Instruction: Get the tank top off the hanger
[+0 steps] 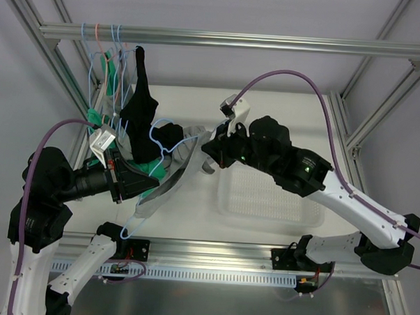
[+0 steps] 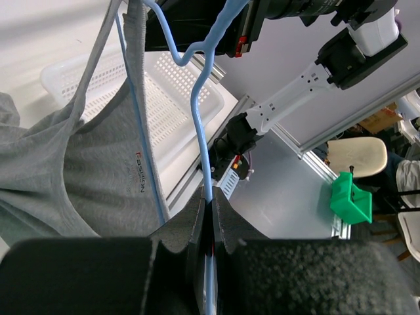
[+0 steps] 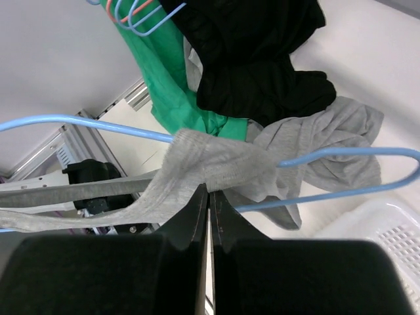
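Bracing light-blue wire hanger (image 2: 200,118) in left pincer (image 2: 210,220), pinching grey tank top strap (image 3: 220,164) on that hanger with right pincer (image 3: 209,197) for stripping.

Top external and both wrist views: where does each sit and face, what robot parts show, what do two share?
Top external: above, behind the bases, facing the table; both arms show.
Left wrist: on the left arm, facing the hanger; left end effector clamps it.
Right wrist: on the right arm, facing the tank top; right end effector pinches it.
Shared by both wrists: the hanger.
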Action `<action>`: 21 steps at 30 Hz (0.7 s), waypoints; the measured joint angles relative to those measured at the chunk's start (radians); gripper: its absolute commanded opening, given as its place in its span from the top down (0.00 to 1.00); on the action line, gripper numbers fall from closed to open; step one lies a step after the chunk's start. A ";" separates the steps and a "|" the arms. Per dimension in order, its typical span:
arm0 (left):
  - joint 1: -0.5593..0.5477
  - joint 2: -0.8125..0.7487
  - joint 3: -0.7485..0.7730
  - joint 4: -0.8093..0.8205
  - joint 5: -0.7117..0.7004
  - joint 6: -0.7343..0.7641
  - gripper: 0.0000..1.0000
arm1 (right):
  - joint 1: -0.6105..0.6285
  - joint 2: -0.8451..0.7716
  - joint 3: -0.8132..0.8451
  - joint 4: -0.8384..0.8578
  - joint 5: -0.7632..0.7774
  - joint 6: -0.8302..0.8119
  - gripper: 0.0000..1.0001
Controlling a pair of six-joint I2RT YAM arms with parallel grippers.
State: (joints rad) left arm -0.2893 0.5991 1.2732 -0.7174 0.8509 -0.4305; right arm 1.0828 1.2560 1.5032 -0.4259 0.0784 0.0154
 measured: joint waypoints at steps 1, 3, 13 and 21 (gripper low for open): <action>0.000 0.000 0.000 0.001 0.000 0.000 1.00 | 0.000 -0.010 -0.009 0.003 0.015 0.002 1.00; 0.000 0.000 0.000 0.002 -0.001 0.000 1.00 | 0.001 -0.035 -0.026 0.003 0.050 0.004 1.00; 0.000 0.000 -0.002 0.004 -0.022 0.000 1.00 | 0.001 -0.159 -0.061 0.003 0.277 0.023 1.00; 0.000 -0.013 -0.005 0.008 -0.017 0.000 1.00 | -0.049 -0.090 0.053 -0.088 0.403 -0.008 0.99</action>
State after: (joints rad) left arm -0.2893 0.5865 1.2686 -0.7097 0.8341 -0.4305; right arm 1.0340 1.1664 1.5562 -0.5137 0.4816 0.0071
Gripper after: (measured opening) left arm 0.027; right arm 0.015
